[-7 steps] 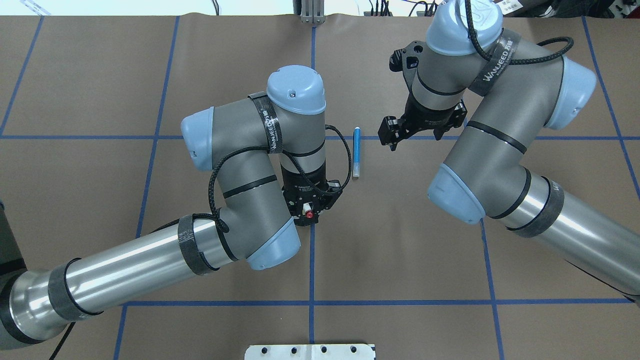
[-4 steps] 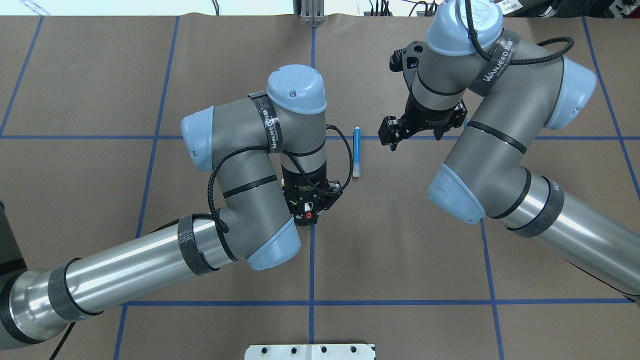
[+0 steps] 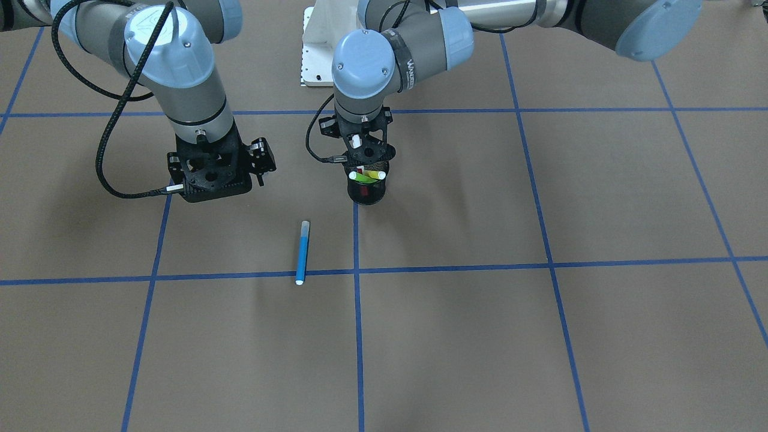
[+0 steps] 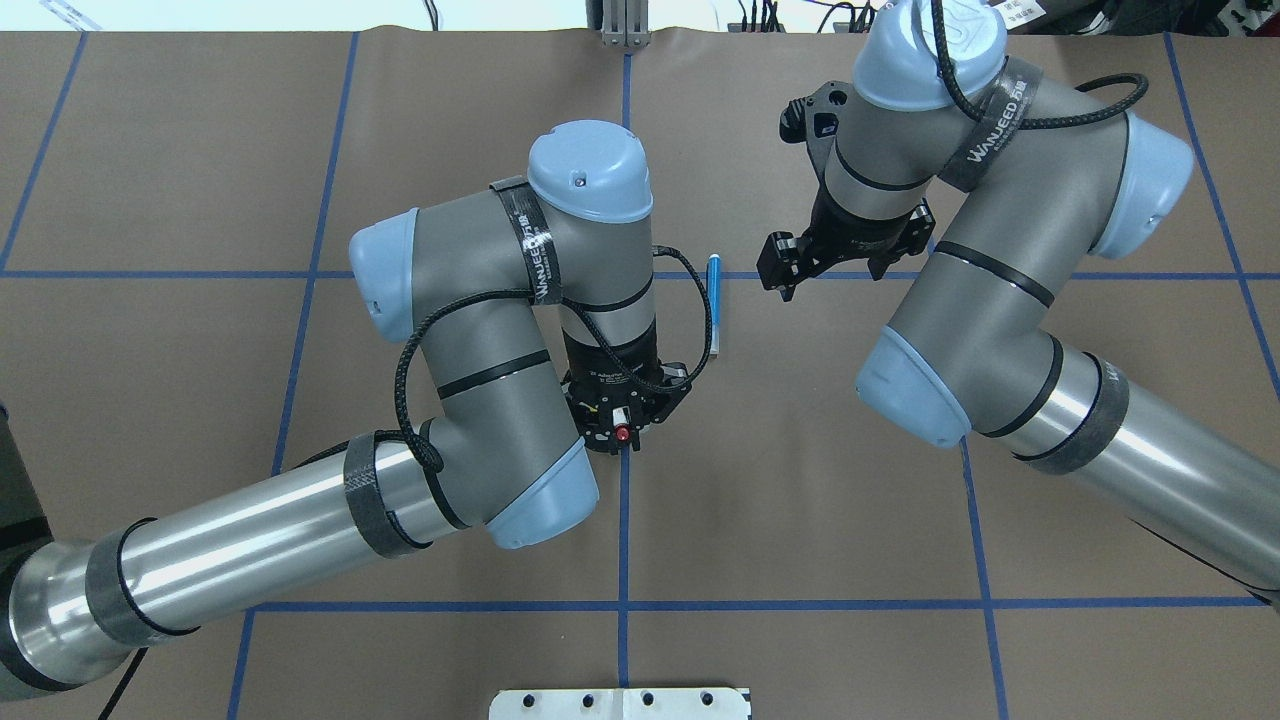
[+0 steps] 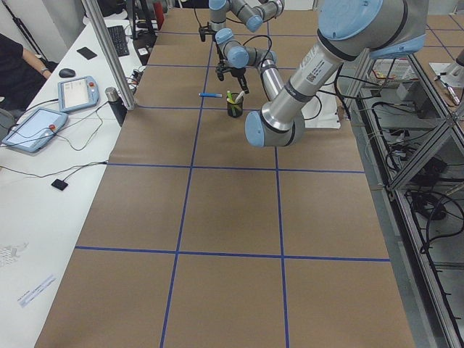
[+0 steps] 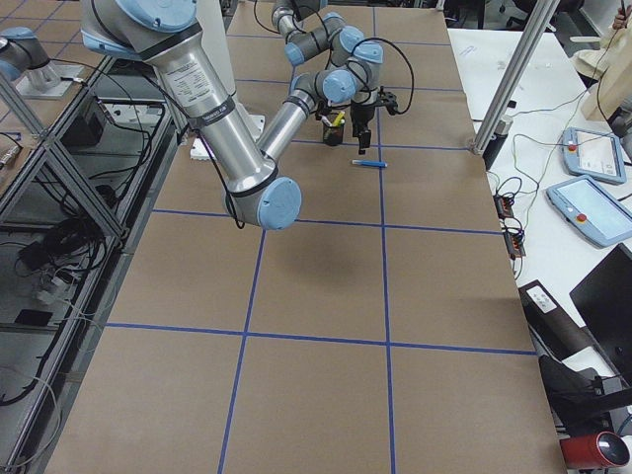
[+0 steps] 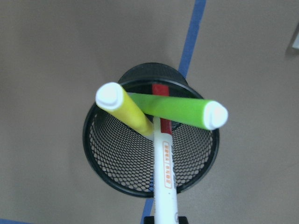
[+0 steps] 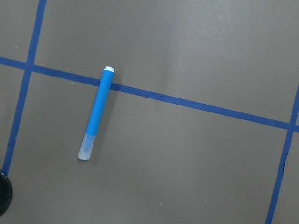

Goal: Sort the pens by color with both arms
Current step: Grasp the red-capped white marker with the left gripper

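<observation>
The left gripper hangs straight over the black mesh cup. Its jaws are closed narrowly on the upper end of the white pen. That pen runs down from the jaws into the cup, red cap lowest; whether the cap touches the cup's floor I cannot tell. Two more pens stand in the same cup below the jaws. The yellow pen and the lime green pen lean on opposite sides of the rim, white ends up, and cross each other beside the white pen's shaft. The cup stands upright on the desk, on a blue tape line. The right gripper hovers above the desk, apart from the cup. Its jaws are wide open, and nothing shows in them. The blue pen lies flat on the desk below those jaws and off to one side, touching neither gripper. Its blue end crosses a tape line and its clear end points toward the cup.
</observation>
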